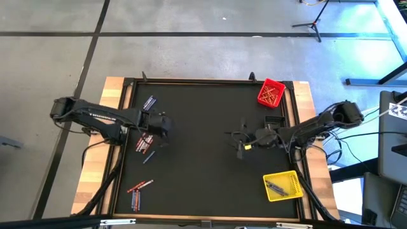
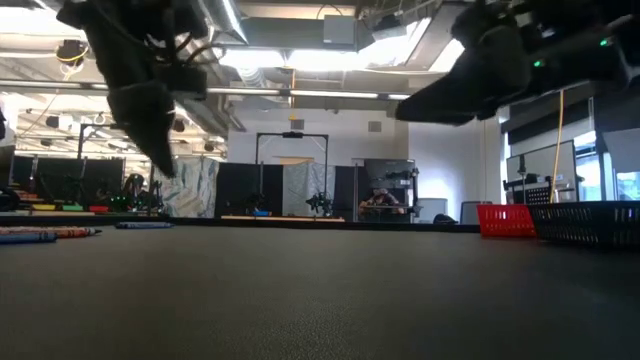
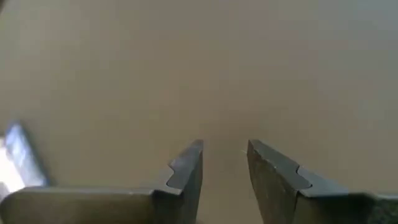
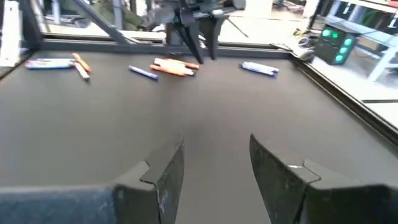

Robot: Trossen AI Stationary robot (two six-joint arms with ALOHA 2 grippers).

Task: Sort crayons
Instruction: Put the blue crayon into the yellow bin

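Two pincers, left pincer and right pincer, both parted and empty, only the left near loose crayons; no legible writing.

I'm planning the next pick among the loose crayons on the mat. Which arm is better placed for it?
Left. The left gripper, empty with fingers apart, hovers beside the crayons at the mat's left side. The right gripper, also open and empty, sits across the mat from them, nearer the yellow bin.

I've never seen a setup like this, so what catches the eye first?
Two dark arms reach in over a black table. A red bin sits at its far right corner and a yellow bin at the near right. Small crayons lie scattered on the left side, by the left arm's fingers.
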